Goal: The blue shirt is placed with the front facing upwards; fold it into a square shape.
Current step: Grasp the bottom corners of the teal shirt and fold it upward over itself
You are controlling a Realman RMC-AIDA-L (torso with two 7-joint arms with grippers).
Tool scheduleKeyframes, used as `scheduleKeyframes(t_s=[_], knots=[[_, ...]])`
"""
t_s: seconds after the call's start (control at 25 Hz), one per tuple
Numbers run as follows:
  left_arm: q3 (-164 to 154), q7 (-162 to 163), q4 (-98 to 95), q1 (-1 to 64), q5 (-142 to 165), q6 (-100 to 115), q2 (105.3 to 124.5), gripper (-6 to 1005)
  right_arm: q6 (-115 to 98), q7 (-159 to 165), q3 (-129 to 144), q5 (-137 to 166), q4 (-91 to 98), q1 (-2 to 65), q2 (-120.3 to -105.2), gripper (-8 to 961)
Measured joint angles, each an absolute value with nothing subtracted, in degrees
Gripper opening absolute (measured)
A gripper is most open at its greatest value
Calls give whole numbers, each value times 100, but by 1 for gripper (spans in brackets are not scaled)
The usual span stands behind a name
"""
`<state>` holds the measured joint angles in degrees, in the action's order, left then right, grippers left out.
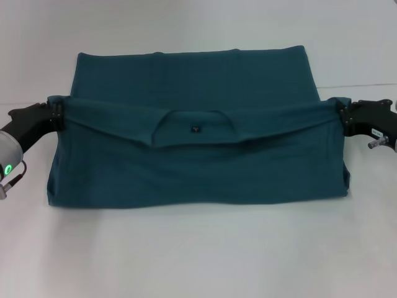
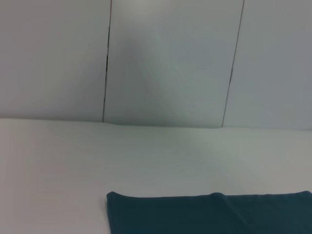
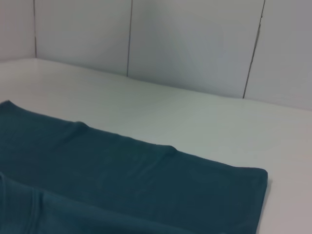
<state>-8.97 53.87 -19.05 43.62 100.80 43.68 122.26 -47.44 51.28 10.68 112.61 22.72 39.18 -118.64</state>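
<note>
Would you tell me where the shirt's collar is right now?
In the head view, the collar sits mid-table on the blue shirt, centred between the left gripper and right gripper.

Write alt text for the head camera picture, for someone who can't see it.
A dark teal blue shirt lies partly folded on a white table, its collar edge lifted and stretched between two black robot claws. The left claw pinches one end of that edge and the right claw pinches the other, with the neck label facing up in the middle.
</note>
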Motion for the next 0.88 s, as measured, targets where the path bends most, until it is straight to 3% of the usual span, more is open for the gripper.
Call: scheduleKeyframes(t_s=[0.88], knots=[[-869,4939,-1774,4585,9877,3959,12338,61,-4149,5062,1169,11074,2212,4015,-11936,86]])
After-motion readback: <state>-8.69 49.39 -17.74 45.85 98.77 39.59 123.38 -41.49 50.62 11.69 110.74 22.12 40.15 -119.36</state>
